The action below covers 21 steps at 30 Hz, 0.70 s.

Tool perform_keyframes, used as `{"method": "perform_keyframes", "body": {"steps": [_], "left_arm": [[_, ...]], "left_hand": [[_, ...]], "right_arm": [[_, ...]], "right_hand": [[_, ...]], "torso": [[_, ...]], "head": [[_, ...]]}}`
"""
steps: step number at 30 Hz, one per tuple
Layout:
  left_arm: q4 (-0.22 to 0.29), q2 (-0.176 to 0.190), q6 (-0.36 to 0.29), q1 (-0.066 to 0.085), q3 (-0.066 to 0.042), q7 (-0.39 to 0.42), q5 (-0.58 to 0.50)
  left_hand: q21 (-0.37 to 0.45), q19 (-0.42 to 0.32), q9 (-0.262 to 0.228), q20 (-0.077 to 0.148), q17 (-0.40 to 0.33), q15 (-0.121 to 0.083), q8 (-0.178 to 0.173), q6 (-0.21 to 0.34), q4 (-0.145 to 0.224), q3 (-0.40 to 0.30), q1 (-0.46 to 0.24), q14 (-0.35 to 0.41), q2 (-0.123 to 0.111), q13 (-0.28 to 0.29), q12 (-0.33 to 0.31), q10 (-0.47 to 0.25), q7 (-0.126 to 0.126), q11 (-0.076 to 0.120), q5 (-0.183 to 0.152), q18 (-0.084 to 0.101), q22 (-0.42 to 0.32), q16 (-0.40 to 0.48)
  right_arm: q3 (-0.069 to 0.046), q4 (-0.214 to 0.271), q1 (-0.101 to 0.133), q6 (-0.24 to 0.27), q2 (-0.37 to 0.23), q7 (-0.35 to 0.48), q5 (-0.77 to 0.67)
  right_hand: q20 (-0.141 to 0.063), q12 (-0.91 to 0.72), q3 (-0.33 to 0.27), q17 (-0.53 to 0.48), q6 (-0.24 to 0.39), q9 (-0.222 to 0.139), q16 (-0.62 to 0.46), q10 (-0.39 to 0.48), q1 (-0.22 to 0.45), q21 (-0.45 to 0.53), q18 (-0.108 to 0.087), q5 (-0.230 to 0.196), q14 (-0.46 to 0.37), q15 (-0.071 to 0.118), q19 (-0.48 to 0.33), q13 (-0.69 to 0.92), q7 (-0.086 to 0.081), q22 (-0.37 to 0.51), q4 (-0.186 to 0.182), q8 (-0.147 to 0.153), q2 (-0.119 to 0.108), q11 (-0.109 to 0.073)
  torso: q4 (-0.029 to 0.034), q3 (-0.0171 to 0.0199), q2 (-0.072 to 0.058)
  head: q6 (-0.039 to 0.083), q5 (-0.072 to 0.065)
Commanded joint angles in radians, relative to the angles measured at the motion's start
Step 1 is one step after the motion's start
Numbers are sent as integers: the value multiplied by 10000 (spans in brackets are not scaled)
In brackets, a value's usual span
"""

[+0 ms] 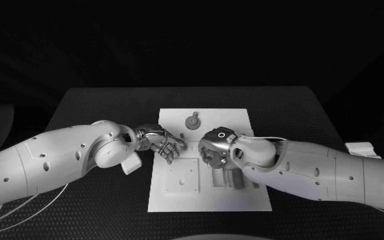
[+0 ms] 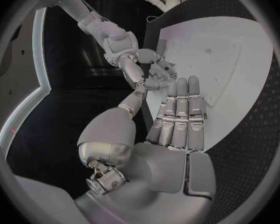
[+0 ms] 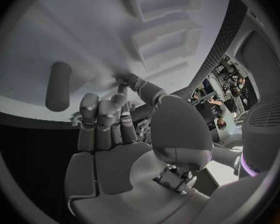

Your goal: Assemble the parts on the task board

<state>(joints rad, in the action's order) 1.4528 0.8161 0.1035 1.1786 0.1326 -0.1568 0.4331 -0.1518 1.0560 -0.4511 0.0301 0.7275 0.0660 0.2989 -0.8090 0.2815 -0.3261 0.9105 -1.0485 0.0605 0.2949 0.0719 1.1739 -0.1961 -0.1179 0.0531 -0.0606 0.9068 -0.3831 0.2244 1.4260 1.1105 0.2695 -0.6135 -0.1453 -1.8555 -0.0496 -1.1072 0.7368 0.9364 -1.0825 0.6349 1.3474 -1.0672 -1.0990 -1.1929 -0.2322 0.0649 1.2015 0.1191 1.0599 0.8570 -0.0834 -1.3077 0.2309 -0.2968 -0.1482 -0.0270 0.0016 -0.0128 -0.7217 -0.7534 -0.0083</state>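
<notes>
While both hands met over the task board, the left hand lay with fingers extended, grasping nothing evident; whether the right hand gripped anything could not be told. One grey part lay on the board's far end, apart from both. Judged risk: closely spaced fingers could collide or nudge the board. Beyond, the black table met dark surroundings.
</notes>
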Motion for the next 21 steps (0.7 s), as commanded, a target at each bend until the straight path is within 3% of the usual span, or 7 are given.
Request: {"method": "perform_keyframes", "body": {"steps": [1,21], "left_arm": [[15,-10,40,1,-3,57,13],[40,-28,-133,0,-2,-69,13]], "left_hand": [[-10,-22,12,4,10,18,30,-15,49,6,24,-51,-80,8,13,36,15,37,-21,-124,-12,55],[-10,-20,24,1,35,20,31,-11,17,33,-60,-64,-178,14,14,41,11,36,-21,-121,-18,81]], "right_arm": [[-8,130,-28,-40,-116,-178,-133],[-590,728,106,425,-375,-354,-93]], "right_hand": [[14,3,-21,4,-60,62,46,-82,33,-58,-296,25,72,28,75,-10,27,-156,60,-22,101,-1],[-8,25,-54,-1,-83,103,31,-133,117,-71,-296,26,127,48,118,-25,47,-152,77,-52,61,-19]], "torso": [[-5,-10,5],[3,-9,1]], "head": [[1,3],[49,-25]]}}
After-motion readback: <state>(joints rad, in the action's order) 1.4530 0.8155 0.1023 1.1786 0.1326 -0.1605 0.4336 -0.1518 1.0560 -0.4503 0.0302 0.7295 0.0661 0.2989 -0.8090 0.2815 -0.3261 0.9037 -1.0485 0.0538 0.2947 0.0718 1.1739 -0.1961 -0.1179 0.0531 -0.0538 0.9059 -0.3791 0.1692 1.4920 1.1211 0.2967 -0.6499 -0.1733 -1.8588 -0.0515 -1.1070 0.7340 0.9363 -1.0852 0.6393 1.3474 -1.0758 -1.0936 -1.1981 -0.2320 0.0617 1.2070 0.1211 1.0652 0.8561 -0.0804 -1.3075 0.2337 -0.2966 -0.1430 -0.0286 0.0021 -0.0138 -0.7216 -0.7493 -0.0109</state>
